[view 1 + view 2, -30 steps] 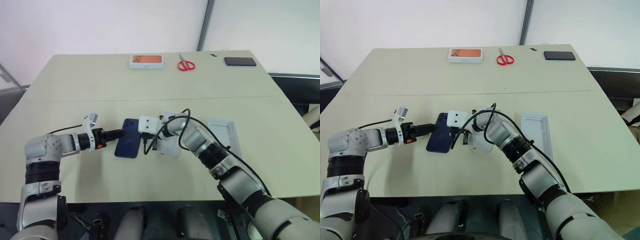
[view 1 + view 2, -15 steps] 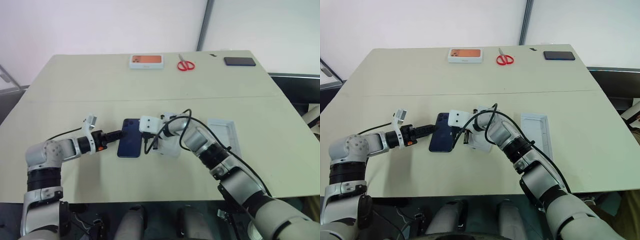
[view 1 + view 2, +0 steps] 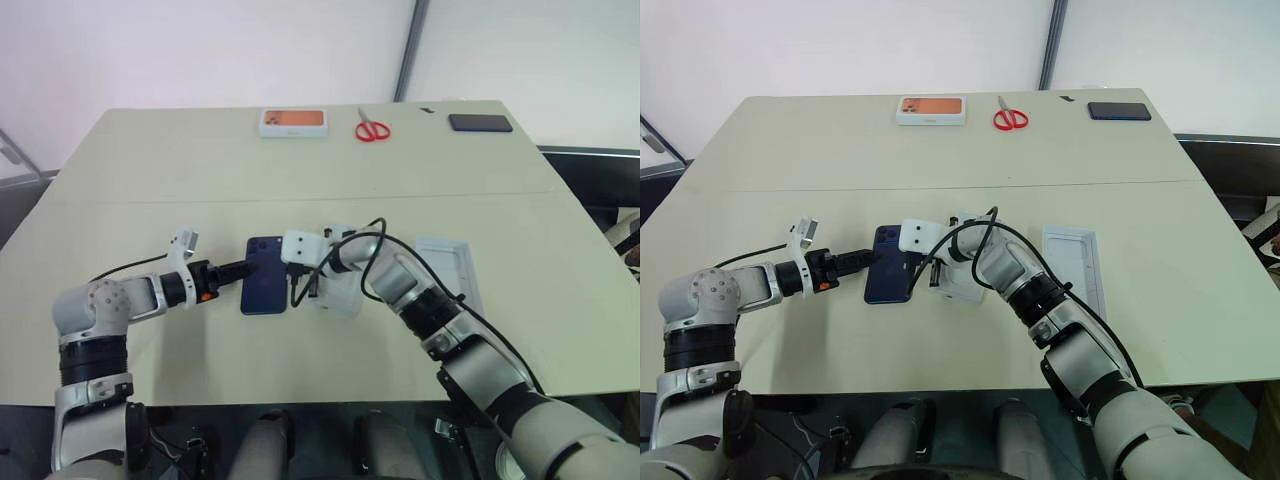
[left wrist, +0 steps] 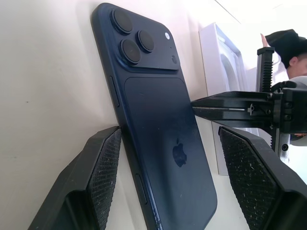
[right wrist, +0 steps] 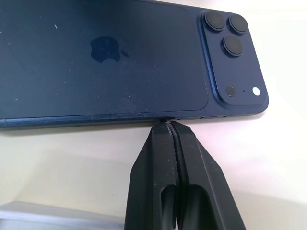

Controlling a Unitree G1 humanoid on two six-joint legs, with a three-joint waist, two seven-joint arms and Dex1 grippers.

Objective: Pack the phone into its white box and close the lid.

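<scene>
The dark navy-blue smartphone (image 3: 264,287) lay back-up on the pale beige matte table (image 3: 200,170), between the two grippers near the table's middle. From the head views it read as a small dark rectangle; the left wrist view added its glossy back, the raised square camera cluster with three round lenses, and side buttons along one edge. In that view the left gripper (image 4: 165,167) stood open, its two black, stippled finger pads (image 4: 103,177) either side of the phone's lower end, one pad just beside the edge; whether it touched was hard to tell. The right wrist view showed the right gripper (image 5: 169,128) shut, its black fingertips pressed together with their point against the phone's long edge.

The shallow white rectangular cardboard tray (image 3: 335,290) sat just right of the phone, largely hidden by the right arm and its black cable, though part of its inside could be made out in the left wrist view. The shallow white rectangular lid (image 3: 455,270) lay farther right, hollow side up, partly cut off by the forearm.

Along the far edge lay a white box with an orange picture (image 3: 294,121), red-handled scissors (image 3: 372,130) and a flat black slab phone (image 3: 480,123).
</scene>
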